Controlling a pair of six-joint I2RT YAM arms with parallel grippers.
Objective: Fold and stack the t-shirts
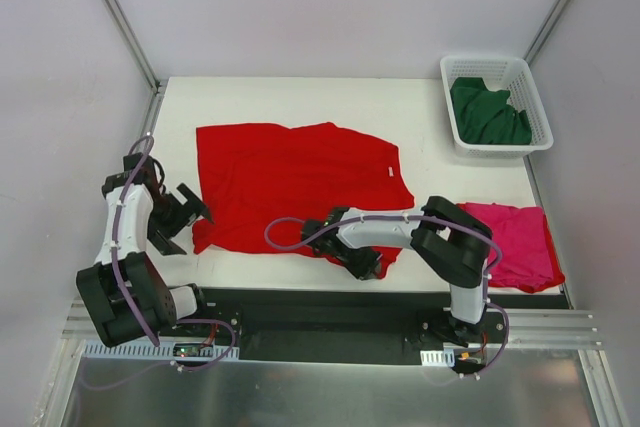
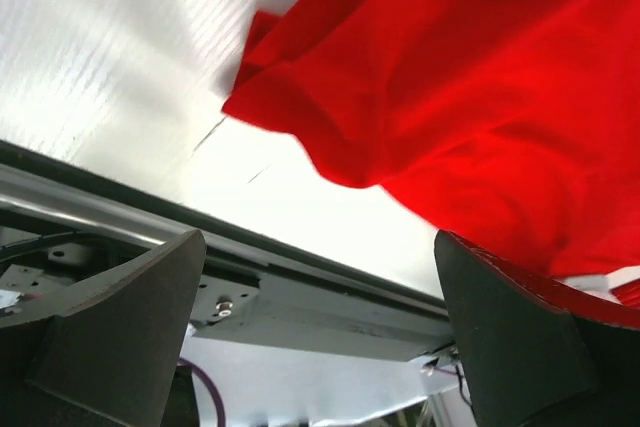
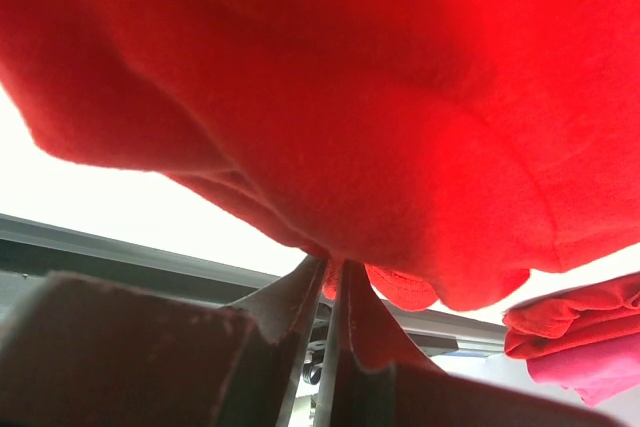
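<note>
Upper right, the white lattice basket (image 1: 500, 148) holds 1 crumpled green shirt (image 1: 488, 112). The right gripper (image 1: 368, 267) pinches the soft red shirt (image 1: 290, 177) (left gripper (image 1: 190, 219) gapes beside it). The pink shirt (image 1: 520, 242) lies lower right.

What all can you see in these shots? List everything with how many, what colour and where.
table: one, white, under everything
basket: one, white lattice, far right corner of the table
red t-shirts: two, bright red, one spread out across the middle, one folded under the pink t-shirt
pink t-shirt: one, magenta-pink, in a compact fold at the near right corner
green t-shirt: one, dark green, bunched inside the basket
left gripper: one, dark, open, by the red t-shirt's near left corner
right gripper: one, dark, shut on the red t-shirt's near edge
</note>
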